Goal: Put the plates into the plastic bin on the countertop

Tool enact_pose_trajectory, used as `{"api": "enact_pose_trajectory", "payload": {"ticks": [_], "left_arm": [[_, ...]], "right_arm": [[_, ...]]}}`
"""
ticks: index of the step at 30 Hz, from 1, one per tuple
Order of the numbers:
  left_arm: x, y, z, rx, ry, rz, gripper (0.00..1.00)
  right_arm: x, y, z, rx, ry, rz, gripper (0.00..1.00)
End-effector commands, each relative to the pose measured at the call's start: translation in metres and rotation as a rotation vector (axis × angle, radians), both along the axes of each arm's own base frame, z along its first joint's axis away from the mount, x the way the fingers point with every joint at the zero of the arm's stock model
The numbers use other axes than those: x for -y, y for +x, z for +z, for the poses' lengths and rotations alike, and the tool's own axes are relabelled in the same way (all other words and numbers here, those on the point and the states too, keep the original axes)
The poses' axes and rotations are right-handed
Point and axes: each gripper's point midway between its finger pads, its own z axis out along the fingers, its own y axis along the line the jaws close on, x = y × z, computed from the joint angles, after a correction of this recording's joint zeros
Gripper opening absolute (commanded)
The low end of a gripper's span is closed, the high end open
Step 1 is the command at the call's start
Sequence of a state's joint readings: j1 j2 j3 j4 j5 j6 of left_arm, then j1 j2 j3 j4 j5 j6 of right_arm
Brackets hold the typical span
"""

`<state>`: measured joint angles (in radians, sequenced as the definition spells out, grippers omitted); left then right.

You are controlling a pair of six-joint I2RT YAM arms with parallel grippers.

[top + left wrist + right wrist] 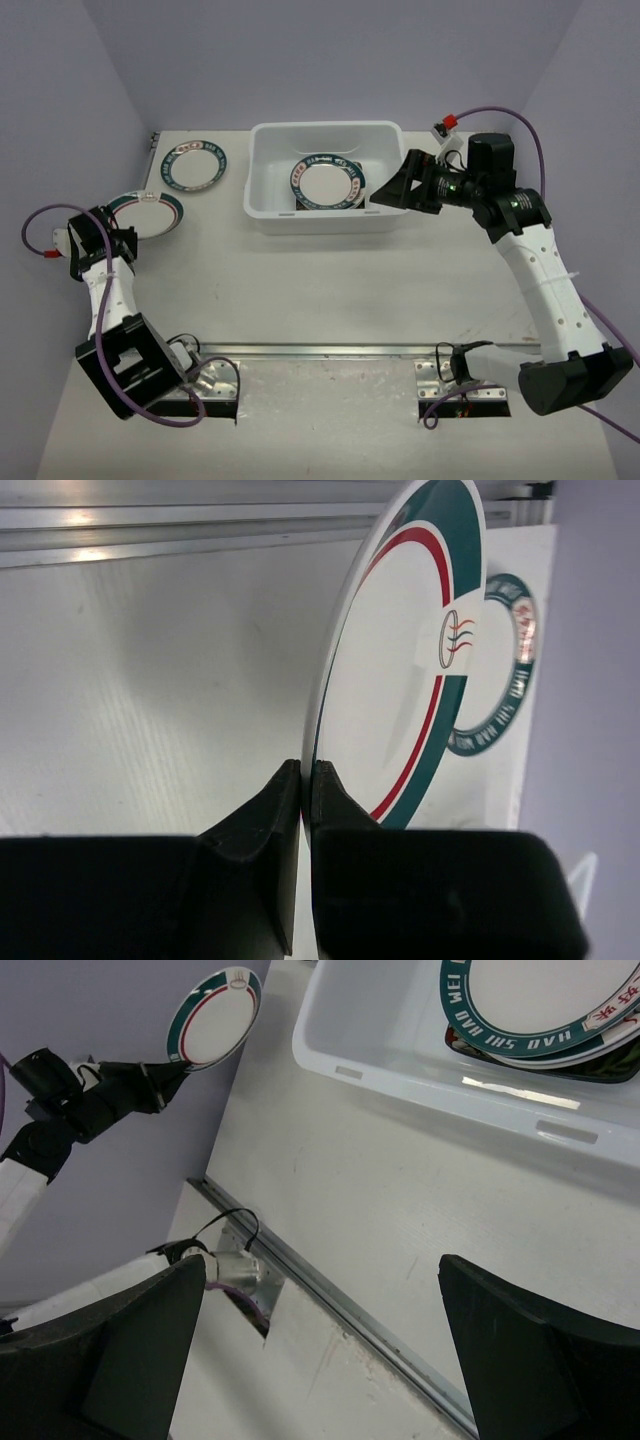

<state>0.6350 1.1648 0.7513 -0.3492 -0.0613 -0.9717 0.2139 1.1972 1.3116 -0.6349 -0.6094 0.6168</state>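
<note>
The left gripper [124, 222] pinches the near rim of 1 round plate [146, 211], its 2 fingers [262, 825] pressed onto the edge from either side in the left wrist view, so that the plate [400, 680] stands out ahead of them on edge and tilted, off the countertop [330, 290]. This plate is white with a teal rim, a red band inside it and a small red and teal mark near the top, and it hangs at the left side of the table, well apart from the bin [262, 190]. A 2nd round plate [193, 166] with a teal lettered rim lies flat on the countertop at the far left, beside the bin's left wall. The white bin sits at the far middle of the table and holds a stack of round plates [328, 183] with teal rims and red characters; a dark plate [628, 1058] shows under them toward the right. The right gripper [380, 200] hovers just beside the bin's near right corner, its 2 black fingers [130, 1345] spread wide apart with nothing between them. A metal rail [330, 350] runs along the near edge of the countertop
</note>
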Motion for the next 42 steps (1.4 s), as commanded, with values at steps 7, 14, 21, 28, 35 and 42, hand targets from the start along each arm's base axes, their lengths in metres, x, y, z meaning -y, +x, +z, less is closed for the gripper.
{"api": "enact_pose_trajectory", "payload": {"ticks": [7, 14, 21, 28, 35, 42], "left_arm": [[0.053, 0.066, 0.153, 0.507, 0.104, -0.368, 0.0], [0.177, 0.139, 0.252, 0.681, 0.219, -0.903, 0.0], [0.288, 0.197, 0.198, 0.471, 0.137, -1.249, 0.0], [0.327, 0.221, 0.13, 0.232, 0.132, -1.349, 0.0], [0.334, 0.233, 0.076, 0.069, 0.12, -1.376, 0.0], [0.347, 0.243, 0.041, 0.052, 0.067, -1.42, 0.0]], "right_arm": [[-0.012, 0.017, 0.031, 0.053, 0.04, 0.039, 0.99], [-0.007, 0.033, 0.038, 0.067, 0.024, -0.01, 0.99], [0.007, 0.032, 0.028, 0.038, 0.003, -0.094, 0.99], [0.022, 0.022, 0.031, 0.078, -0.036, -0.135, 0.99], [0.025, 0.015, 0.025, 0.067, -0.044, -0.131, 0.99], [0.024, 0.012, 0.022, 0.07, -0.05, -0.118, 0.99]]}}
